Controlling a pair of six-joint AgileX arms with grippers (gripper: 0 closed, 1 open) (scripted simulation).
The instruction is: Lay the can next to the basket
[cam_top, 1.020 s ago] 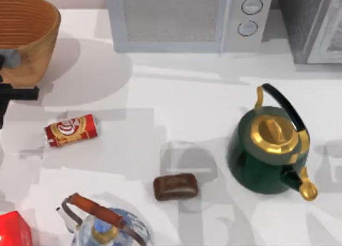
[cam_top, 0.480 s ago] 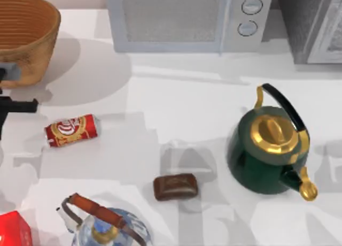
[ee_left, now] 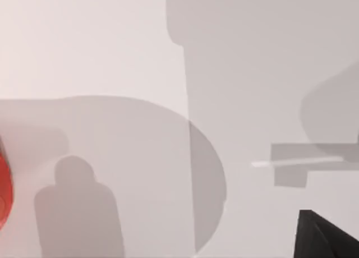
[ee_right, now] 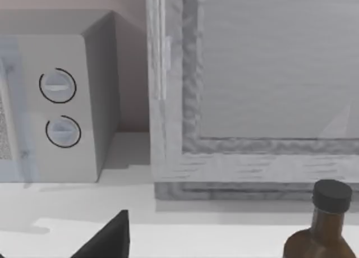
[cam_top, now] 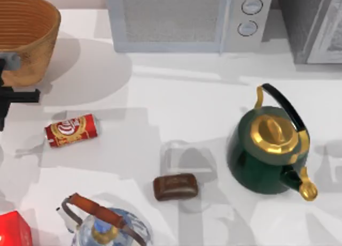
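1. Can [cam_top: 71,130] lies on its side on the table [cam_top: 176,101], left side, near the basket [cam_top: 25,37] but not touching.
2. Left arm [cam_top: 13,93] sits at the left edge btw them; prob its gripper, but can't tell if the fingers are spread or pressed together.

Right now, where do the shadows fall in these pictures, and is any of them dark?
None is dark. In the top view, the basket throws a round grey shadow to its right on the white table, and the can lies in another grey patch. In the left wrist view, broad soft shadows cross the bare tabletop. In the right wrist view, the microwave shades the wall beside it.
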